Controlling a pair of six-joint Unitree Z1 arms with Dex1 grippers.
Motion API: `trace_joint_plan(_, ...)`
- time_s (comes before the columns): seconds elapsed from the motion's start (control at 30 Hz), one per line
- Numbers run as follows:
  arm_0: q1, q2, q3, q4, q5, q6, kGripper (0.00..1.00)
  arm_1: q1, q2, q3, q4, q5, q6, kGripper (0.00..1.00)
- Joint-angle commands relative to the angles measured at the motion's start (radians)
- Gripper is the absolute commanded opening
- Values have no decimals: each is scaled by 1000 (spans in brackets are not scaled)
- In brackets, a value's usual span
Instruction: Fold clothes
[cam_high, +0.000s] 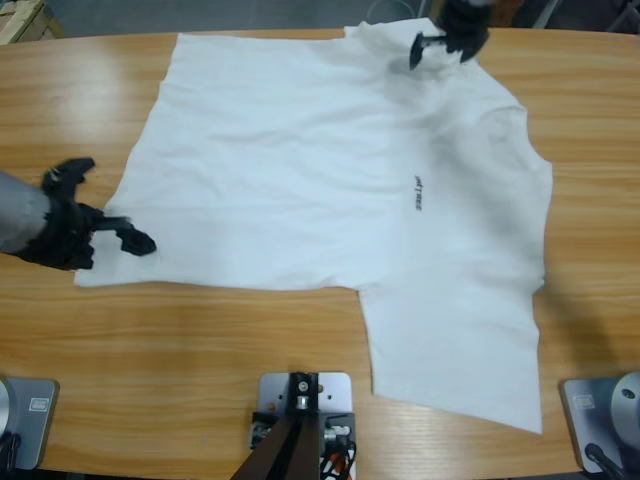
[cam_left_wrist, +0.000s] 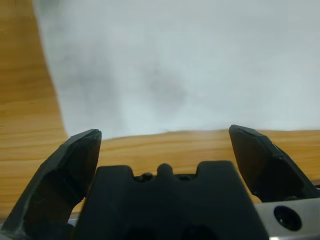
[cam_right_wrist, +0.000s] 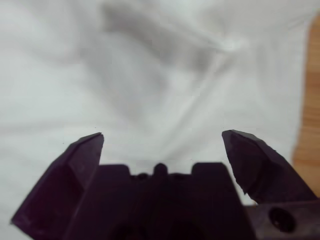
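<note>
A white T-shirt (cam_high: 330, 190) was seen spread flat, chest side up, across the middle of a long wooden bench (cam_high: 200, 340), its hem turned toward the left end of the bench and its neck toward the right. A small dark text logo (cam_high: 416, 194) was visible on the chest. One sleeve was laid out toward the near edge of the bench, the other toward the far edge, and light wrinkles were seen across the fabric.

The left gripper (cam_high: 138, 241) was positioned at the shirt's near hem corner, where the arm reached in from the left edge. In the left wrist view the gripper (cam_left_wrist: 165, 135) was shown with its jaws spread wide, nothing between them, over bare wood just beside the cloth's edge.

The right gripper (cam_high: 428, 46) was held above the far sleeve, near the bench's far edge. In the right wrist view that gripper (cam_right_wrist: 162, 137) was likewise shown parted and holding nothing, with creased white fabric beneath it.
</note>
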Motion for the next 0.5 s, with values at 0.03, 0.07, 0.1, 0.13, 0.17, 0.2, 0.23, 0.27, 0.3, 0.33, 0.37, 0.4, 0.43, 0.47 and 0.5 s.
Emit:
trace_joint_plan(0.03,-7,-234,65,18,45,-38,1000,163,-330,-99,124,-92,4,1000)
trace_joint_plan(0.07,-7,-264,63,32,55,-37,1000,164,-384,-3,112,-94,28,1000)
trace_joint_plan(0.1,-7,-287,60,57,57,-33,1000,164,-443,96,85,-101,45,1000)
trace_joint_plan(0.13,-7,-301,58,83,58,-28,1000,164,-513,216,36,-106,58,1000)
trace_joint_plan(0.17,-7,-312,59,103,59,-25,1000,164,-589,346,-25,-107,66,1000)
trace_joint_plan(0.2,-7,-324,64,119,59,-22,1000,164,-661,470,-80,-101,69,1000)
trace_joint_plan(0.23,-7,-342,70,129,59,-21,1000,164,-726,581,-124,-92,71,1000)
trace_joint_plan(0.27,-7,-362,75,137,59,-21,1000,164,-787,686,-161,-79,76,1000)
trace_joint_plan(0.3,-7,-380,76,146,61,-20,1000,164,-843,786,-198,-61,85,1000)
trace_joint_plan(0.33,-7,-395,77,153,68,-17,1000,164,-900,877,-230,-41,99,1000)
trace_joint_plan(0.37,-7,-407,76,161,70,-15,1000,165,-956,961,-258,-18,119,1000)
trace_joint_plan(0.4,-7,-414,74,175,64,-16,1000,165,-1012,1039,-278,-7,160,1000)
trace_joint_plan(0.43,-7,-414,76,185,45,-22,1000,169,-1073,1123,-297,-2,223,1000)
trace_joint_plan(0.47,-7,-416,84,187,26,-36,1000,183,-1135,1214,-326,6,296,1000)
trace_joint_plan(0.5,-7,-421,97,187,10,-53,1000,210,-1193,1312,-367,22,384,1000)
